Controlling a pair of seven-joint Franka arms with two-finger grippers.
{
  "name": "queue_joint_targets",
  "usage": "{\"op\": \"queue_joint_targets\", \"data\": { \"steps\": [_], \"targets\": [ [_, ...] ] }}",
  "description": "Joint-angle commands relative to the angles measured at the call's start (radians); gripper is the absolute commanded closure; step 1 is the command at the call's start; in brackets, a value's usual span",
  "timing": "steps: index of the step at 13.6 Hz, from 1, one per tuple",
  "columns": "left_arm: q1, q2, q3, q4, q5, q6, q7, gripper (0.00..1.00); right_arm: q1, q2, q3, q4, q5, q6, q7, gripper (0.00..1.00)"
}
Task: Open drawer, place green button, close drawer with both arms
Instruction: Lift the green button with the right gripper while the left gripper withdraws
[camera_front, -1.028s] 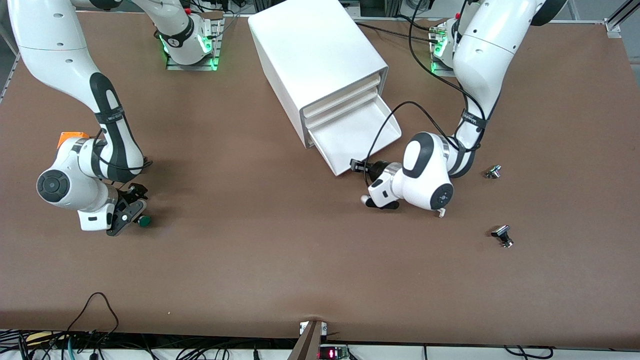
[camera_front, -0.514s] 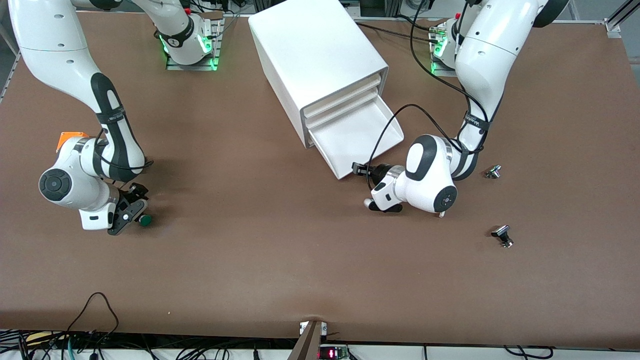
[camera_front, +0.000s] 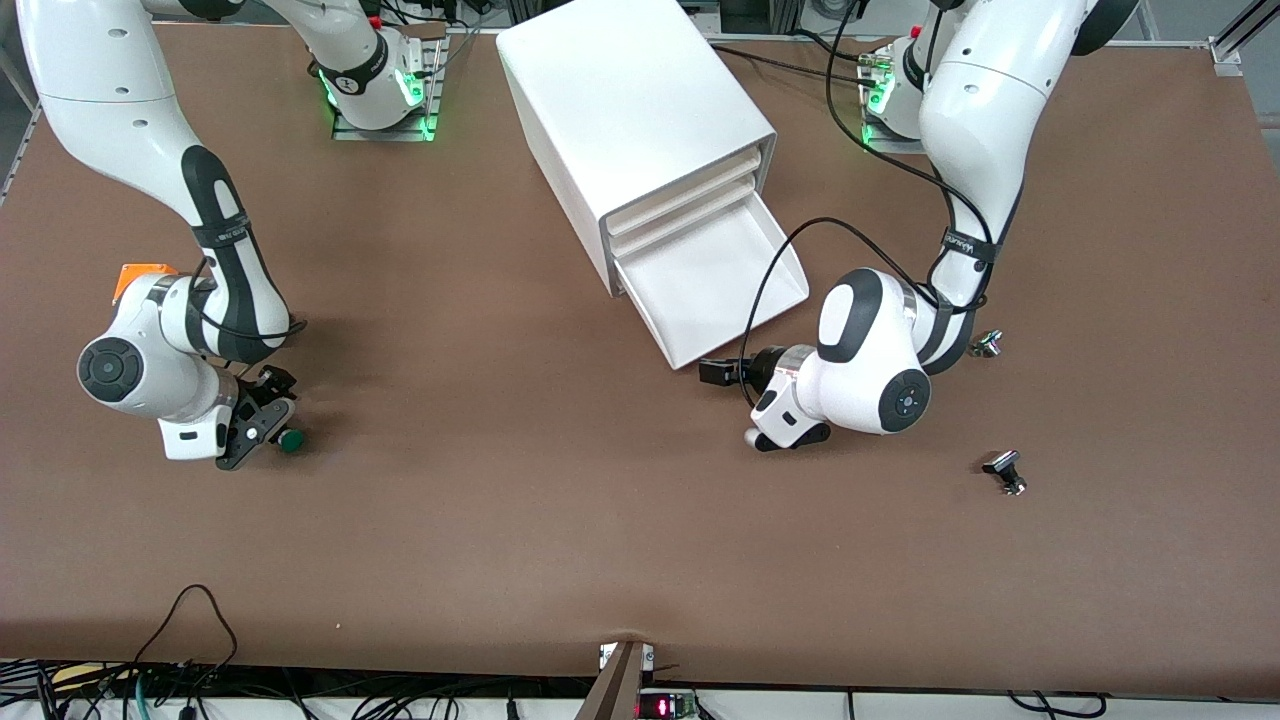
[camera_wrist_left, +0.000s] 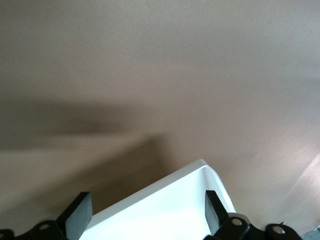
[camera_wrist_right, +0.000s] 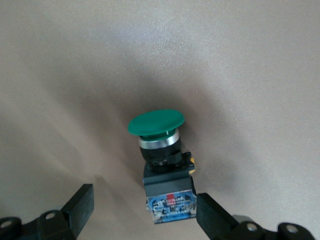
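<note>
The white cabinet (camera_front: 640, 110) stands at the table's middle with its lowest drawer (camera_front: 715, 285) pulled out. My left gripper (camera_front: 714, 372) is raised above the table at the drawer's front corner, nearer the front camera. In the left wrist view the left gripper (camera_wrist_left: 147, 217) is open, with the drawer's front rim (camera_wrist_left: 170, 197) showing between its fingers (camera_wrist_left: 80, 217). The button (camera_front: 290, 440), green cap on a dark body, lies on the table toward the right arm's end. My right gripper (camera_front: 268, 420) is low at it. In the right wrist view the right gripper (camera_wrist_right: 147, 210) is open, with the button's body (camera_wrist_right: 168, 200) between its fingers.
An orange box (camera_front: 140, 274) lies beside the right arm's wrist. Two black-and-silver small parts (camera_front: 987, 343) (camera_front: 1005, 472) lie toward the left arm's end. The left arm's black cable (camera_front: 790, 250) loops over the drawer's corner.
My left gripper has moved toward the front camera, and the drawer has come out a little farther with it. The right arm has hardly moved.
</note>
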Motion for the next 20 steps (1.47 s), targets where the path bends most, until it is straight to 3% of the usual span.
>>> {"op": "queue_joint_targets", "data": {
  "steps": [1, 4, 8, 14, 15, 17, 20],
  "targets": [
    [0.012, -0.036, 0.012, 0.028, 0.058, -0.013, -0.074, 0.01, -0.01, -0.007, 0.013, -0.022, -0.011, 0.016, -0.016, 0.06],
    [0.024, -0.117, 0.037, 0.032, 0.183, -0.015, -0.158, 0.01, -0.008, -0.007, 0.012, -0.021, -0.011, 0.016, -0.016, 0.06],
    [0.048, -0.233, 0.048, 0.033, 0.402, -0.121, -0.246, 0.01, -0.008, -0.007, 0.012, -0.019, -0.011, 0.013, -0.016, 0.06],
    [0.141, -0.332, 0.048, 0.033, 0.479, -0.225, -0.237, 0.01, -0.008, -0.007, 0.013, -0.018, -0.011, 0.013, -0.016, 0.09],
    [0.147, -0.338, 0.048, 0.033, 0.479, -0.227, -0.237, 0.01, -0.007, -0.007, 0.013, -0.018, -0.011, 0.013, -0.016, 0.17],
    [0.147, -0.338, 0.048, 0.033, 0.479, -0.227, -0.237, 0.01, -0.008, -0.005, 0.013, -0.019, -0.011, 0.013, -0.016, 0.48],
    [0.147, -0.335, 0.049, 0.033, 0.481, -0.224, -0.237, 0.01, -0.008, -0.005, 0.013, -0.019, -0.011, 0.013, -0.024, 0.78]
  ]
}}
